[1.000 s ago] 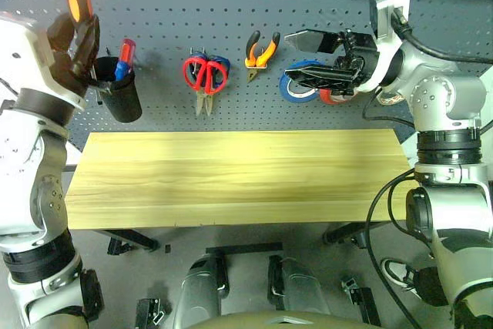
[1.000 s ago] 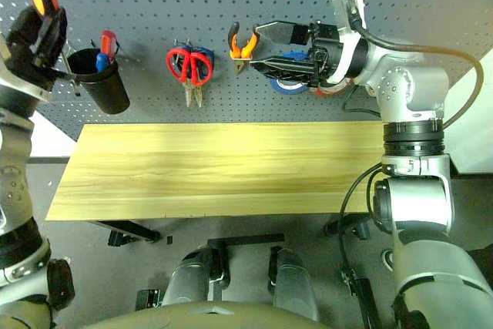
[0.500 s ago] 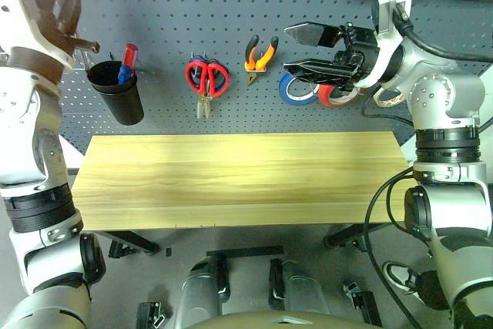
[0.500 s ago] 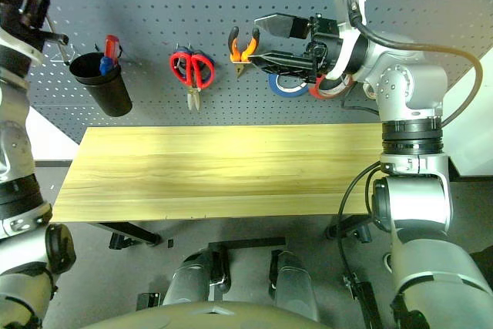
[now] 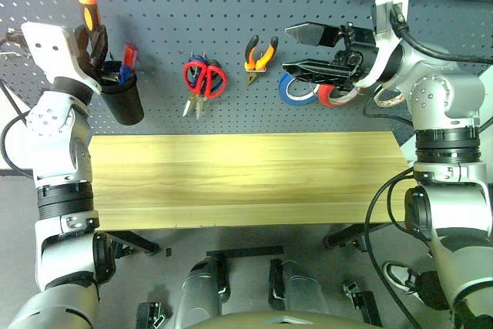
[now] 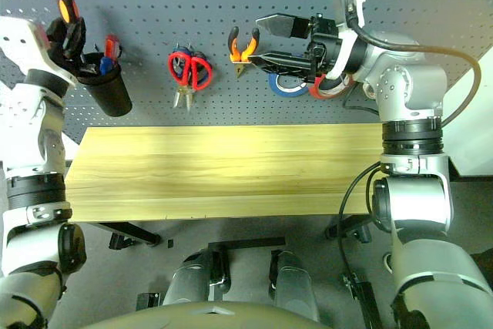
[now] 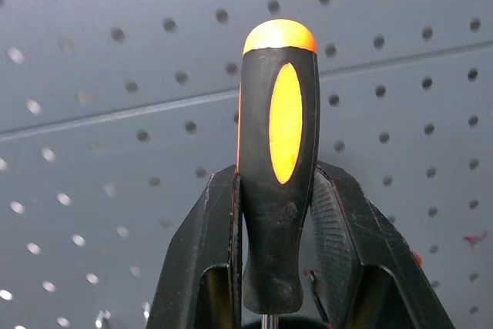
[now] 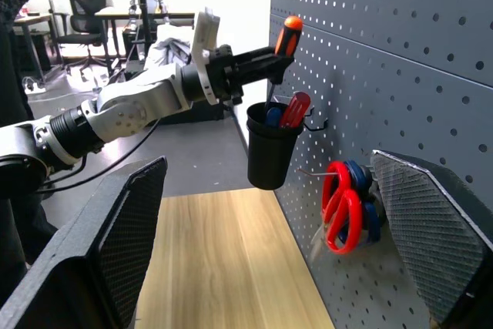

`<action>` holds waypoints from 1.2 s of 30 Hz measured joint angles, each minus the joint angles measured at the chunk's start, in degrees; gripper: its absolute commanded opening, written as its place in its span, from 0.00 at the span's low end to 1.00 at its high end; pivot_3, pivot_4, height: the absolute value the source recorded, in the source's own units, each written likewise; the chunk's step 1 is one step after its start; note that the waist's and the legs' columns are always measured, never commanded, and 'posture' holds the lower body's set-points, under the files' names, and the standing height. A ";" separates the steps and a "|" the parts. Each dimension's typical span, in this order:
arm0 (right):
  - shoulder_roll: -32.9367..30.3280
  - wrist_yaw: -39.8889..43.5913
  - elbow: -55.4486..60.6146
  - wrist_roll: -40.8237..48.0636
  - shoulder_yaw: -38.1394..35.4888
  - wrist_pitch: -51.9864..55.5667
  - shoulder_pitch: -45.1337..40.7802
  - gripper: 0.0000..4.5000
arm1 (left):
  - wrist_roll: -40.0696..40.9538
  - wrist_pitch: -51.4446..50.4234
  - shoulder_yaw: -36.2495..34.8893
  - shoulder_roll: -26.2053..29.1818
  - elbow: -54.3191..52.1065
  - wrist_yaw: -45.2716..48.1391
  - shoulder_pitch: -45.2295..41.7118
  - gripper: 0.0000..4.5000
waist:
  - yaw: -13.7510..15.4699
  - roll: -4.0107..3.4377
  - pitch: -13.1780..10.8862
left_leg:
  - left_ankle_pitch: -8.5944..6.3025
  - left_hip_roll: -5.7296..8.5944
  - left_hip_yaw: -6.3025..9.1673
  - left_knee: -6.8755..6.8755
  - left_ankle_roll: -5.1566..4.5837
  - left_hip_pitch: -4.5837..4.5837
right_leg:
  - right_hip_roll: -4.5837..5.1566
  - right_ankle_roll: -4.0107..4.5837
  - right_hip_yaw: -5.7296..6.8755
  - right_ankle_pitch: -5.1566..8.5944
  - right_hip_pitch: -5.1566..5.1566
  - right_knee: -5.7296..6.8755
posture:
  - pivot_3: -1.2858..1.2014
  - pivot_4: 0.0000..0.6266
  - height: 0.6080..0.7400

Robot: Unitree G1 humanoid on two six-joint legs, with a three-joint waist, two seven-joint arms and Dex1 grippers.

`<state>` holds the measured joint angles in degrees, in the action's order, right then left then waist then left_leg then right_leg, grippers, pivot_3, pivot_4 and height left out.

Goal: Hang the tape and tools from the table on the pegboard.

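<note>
The left gripper (image 7: 277,267) is clamped on the screwdriver (image 7: 277,159) low on its orange-and-black handle, holding it upright with the shaft pointing down into the black cup (image 5: 123,98) on the pegboard (image 5: 231,44), so the tool looks lined up to drop in beside the red and blue-handled tools (image 5: 127,59) already standing there. The right gripper (image 5: 308,53) hangs spread wide and empty in front of the board, near the blue roll (image 5: 296,90) and red roll (image 5: 337,96). The red-handled scissors (image 5: 204,78) and pliers (image 5: 260,53) hang on hooks already. The table (image 5: 246,179) is bare, so this seems the last item.
</note>
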<state>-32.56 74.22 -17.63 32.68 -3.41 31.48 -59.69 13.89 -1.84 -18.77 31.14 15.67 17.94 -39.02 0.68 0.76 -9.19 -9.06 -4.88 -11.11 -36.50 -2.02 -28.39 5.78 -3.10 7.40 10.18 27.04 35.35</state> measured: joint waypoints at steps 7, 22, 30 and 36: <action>-0.24 0.56 0.00 -0.42 0.35 0.49 0.01 1.00 | -0.80 0.27 -0.09 -0.15 -0.89 -2.17 2.35 0.90 | -0.06 -0.03 0.09 | 0.00 -0.01 0.03 -0.09 -0.01 0.01 | 0.00 -0.01 0.00 0.00 -0.03 0.08 | 0.54 0.10 0.92; -0.36 1.33 5.54 2.29 0.64 6.11 4.02 1.00 | 15.73 -11.01 -4.69 7.02 -29.25 11.98 18.27 0.99 | 0.04 -0.09 0.20 | -0.06 -0.06 0.10 -0.28 -0.07 0.01 | 0.00 -0.01 0.01 0.02 -0.09 0.20 | 0.55 0.10 0.92; -1.98 0.49 13.54 3.30 2.60 9.66 14.06 1.00 | 24.37 -15.29 -5.81 10.25 -34.13 30.21 37.93 0.99 | 0.26 -0.20 1.38 | -0.37 -0.07 0.10 -0.24 -0.43 0.04 | 0.04 -0.04 0.06 0.08 -0.16 0.05 | 0.55 0.09 0.92; -1.17 1.20 12.65 -0.40 5.96 3.18 19.87 1.00 | 22.88 -10.36 -0.61 7.96 -28.47 40.94 40.87 0.99 | 0.21 -0.50 2.60 | -0.34 0.03 -0.15 0.33 -0.38 0.22 | 0.13 0.10 -0.15 0.17 0.03 -0.11 | 0.55 0.06 0.92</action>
<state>-33.73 75.42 -4.99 32.28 2.55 34.66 -39.82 36.77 -12.20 -19.38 39.11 -12.79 58.89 1.85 0.89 0.26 -6.59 -9.39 -4.85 -11.27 -36.17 -2.40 -28.17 5.91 -2.99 7.25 10.36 27.07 35.24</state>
